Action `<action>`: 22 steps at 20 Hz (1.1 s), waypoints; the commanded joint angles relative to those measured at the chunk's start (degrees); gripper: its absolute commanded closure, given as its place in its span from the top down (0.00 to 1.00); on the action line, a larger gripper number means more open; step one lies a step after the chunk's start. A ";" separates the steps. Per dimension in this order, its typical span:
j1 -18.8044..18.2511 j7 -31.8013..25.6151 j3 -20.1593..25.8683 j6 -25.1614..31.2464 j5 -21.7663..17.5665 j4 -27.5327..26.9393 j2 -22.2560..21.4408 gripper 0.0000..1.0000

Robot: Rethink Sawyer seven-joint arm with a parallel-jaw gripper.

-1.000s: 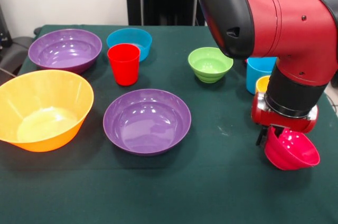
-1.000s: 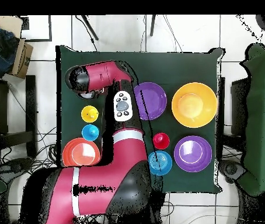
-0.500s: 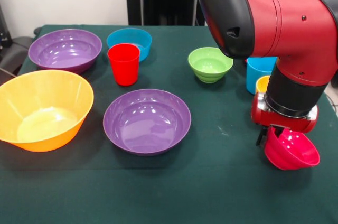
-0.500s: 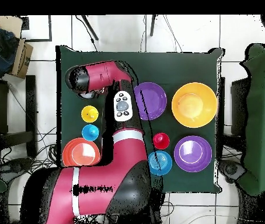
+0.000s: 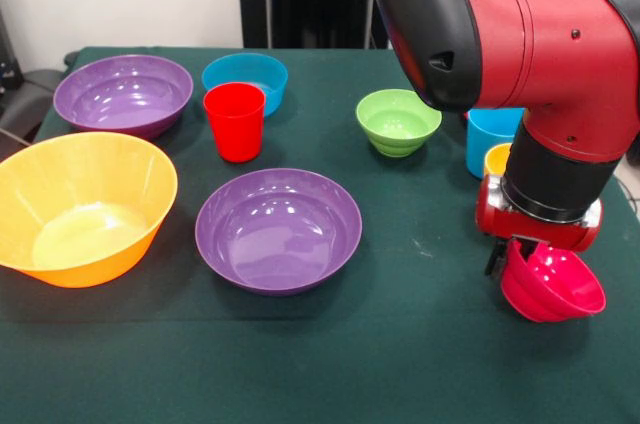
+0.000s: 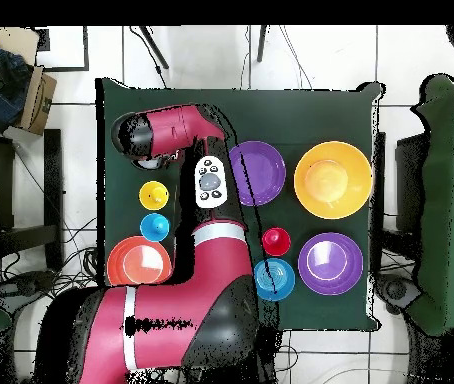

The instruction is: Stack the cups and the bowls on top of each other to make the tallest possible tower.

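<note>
My gripper (image 5: pixel 512 252) is at the right of the front view, shut on the rim of a magenta-pink bowl (image 5: pixel 556 285) that tilts just above the green cloth. A light blue cup (image 5: pixel 490 136) and a yellow cup (image 5: pixel 497 158) stand right behind it, partly hidden by the arm. A red cup (image 5: pixel 234 121) stands beside a blue bowl (image 5: pixel 245 79). A green bowl (image 5: pixel 398 122) sits mid-table. Two purple bowls (image 5: pixel 123 94) (image 5: pixel 278 228) and a yellow-orange bowl (image 5: pixel 80 206) lie to the left. In the overhead view the arm (image 6: pixel 176 132) hides the gripper and the pink bowl.
A big orange bowl (image 6: pixel 139 262) sits near the robot's base in the overhead view, next to the light blue cup (image 6: pixel 154 227) and the yellow cup (image 6: pixel 153 194). The green cloth runs on in front of the pink bowl. Chairs and cables surround the table.
</note>
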 commanded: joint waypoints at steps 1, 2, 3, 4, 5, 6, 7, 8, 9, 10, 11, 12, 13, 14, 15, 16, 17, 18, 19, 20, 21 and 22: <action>-1.28 -12.17 2.87 -3.01 -5.52 3.65 3.51 0.00; -1.35 -12.31 2.86 -2.85 -5.51 3.66 3.36 0.00; -1.54 -12.51 2.92 -2.78 -5.43 3.88 3.10 0.00; -1.82 -12.68 3.13 -2.63 -5.16 4.03 2.88 0.00; -2.10 -12.86 3.34 -2.48 -4.88 4.18 2.67 0.00; -2.40 -13.25 3.62 -1.98 -4.59 4.08 2.53 0.00; -2.67 -13.35 3.83 -1.45 -4.24 3.83 2.44 0.00; -2.70 -13.21 3.76 -1.01 -4.12 3.76 2.15 0.00; -2.72 -13.07 3.69 -0.57 -4.00 3.69 1.85 0.00; -2.79 -13.15 3.70 -0.16 -3.92 3.59 1.62 0.00; -2.83 -13.21 3.76 0.10 -3.88 3.29 1.66 0.00; -2.86 -13.28 3.83 0.36 -3.83 2.99 1.69 0.00; -2.94 -13.32 3.85 0.17 -3.90 2.98 1.74 0.00; -3.01 -13.37 3.86 -0.01 -3.97 2.97 1.79 0.00; -3.06 -13.26 3.83 -0.37 -4.03 3.32 1.65 0.00; -3.17 -13.34 3.80 -0.46 -4.09 3.50 1.51 0.00; -3.27 -13.29 3.81 -0.58 -4.06 3.77 1.33 0.00; -3.38 -13.24 3.82 -0.70 -4.02 4.05 1.15 0.00; -3.31 -13.10 3.76 -0.72 -4.07 4.08 1.08 0.00; -3.34 -13.10 3.70 -0.71 -4.16 3.96 1.12 0.00; -3.24 -13.03 3.66 -0.62 -4.27 3.63 1.30 0.00; -3.20 -12.99 3.61 -0.58 -4.36 3.42 1.42 0.00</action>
